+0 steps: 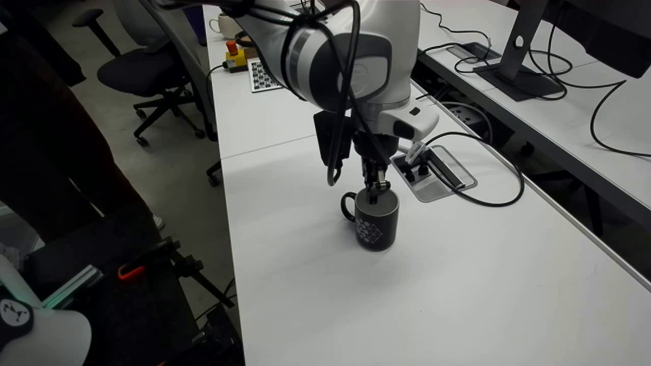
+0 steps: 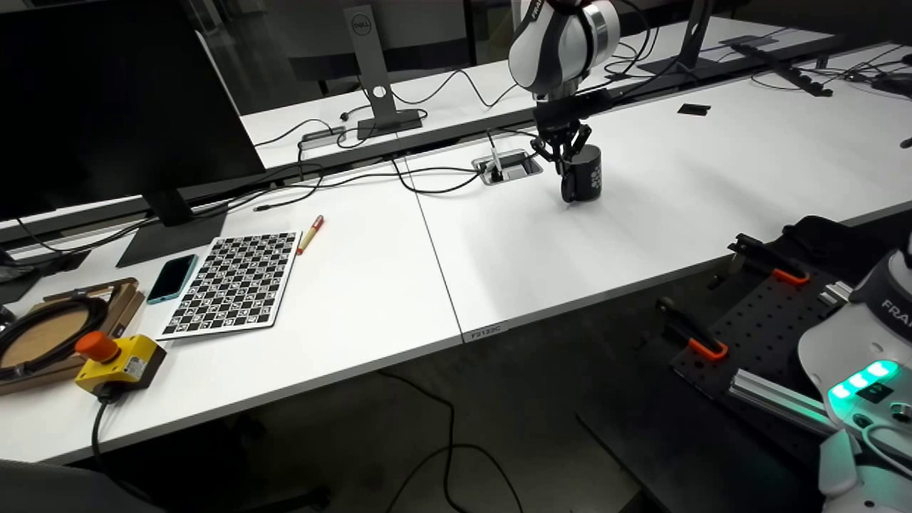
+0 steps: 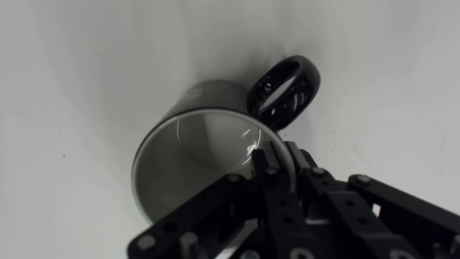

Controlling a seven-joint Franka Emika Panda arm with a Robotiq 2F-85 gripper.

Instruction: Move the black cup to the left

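While the black cup points its handle toward half past one in the wrist view, the tool pinches the rim at about three o'clock.

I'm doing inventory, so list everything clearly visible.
Black cup: one, black, under gripper
Tables: several, white, in rows
Cable boxes: several, silver, in tables
Monitors: several, black, on tables
Cables: many, black, across tables
Chequerboard: one, black-white, on table
Phone: one, teal-edged, beside chequerboard
Pen: one, red-yellow, beside chequerboard
Box: one, brown, near phone
Emergency stop: one, yellow, beside box
Mug: one, cream, near box
Chair: at least one, dark, on floor
Clamps: two, black-orange, near robot base
Arm: one, white, above table
Gripper: one, black, pinching black cup
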